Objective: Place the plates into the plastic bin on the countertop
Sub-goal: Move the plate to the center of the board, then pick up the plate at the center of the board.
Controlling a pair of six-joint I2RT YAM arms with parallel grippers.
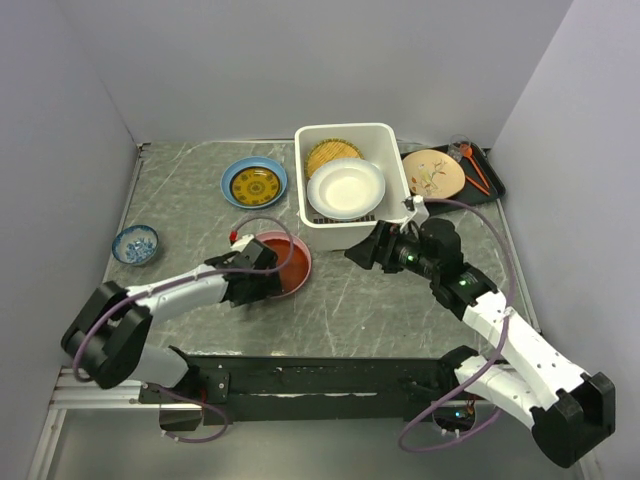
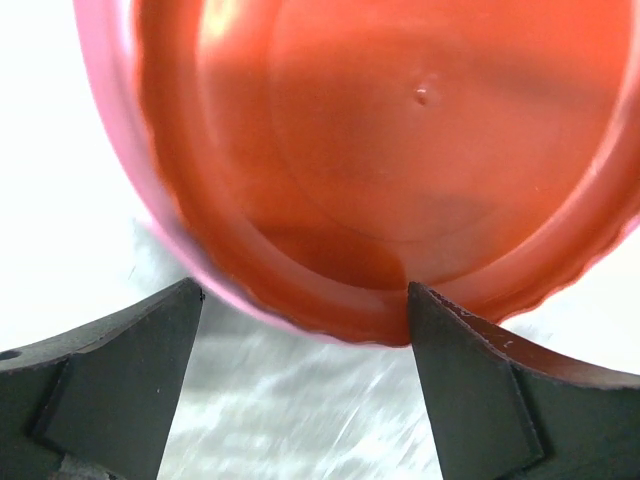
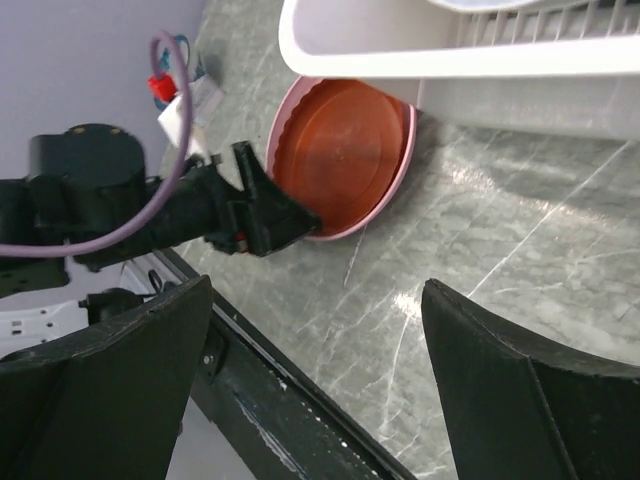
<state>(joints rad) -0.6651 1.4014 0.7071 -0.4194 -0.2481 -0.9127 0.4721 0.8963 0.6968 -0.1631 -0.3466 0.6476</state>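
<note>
Grey-green marble bench (image 1: pixel 380 300), white plastic bin (image 1: pixel 345 236), pink round plate (image 1: pixel 307 262), blue round plate (image 1: pixel 254 182), small blue bowl (image 1: pixel 135 244), flat black tray (image 1: pixel 490 180)

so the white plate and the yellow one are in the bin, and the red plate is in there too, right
Not quite. The red plate is not in the plastic bin; it lies on the countertop just in front of the bin, at the open left tool. The top external view shows this. The white plate and the yellow plate are in the bin, as you said.
</note>
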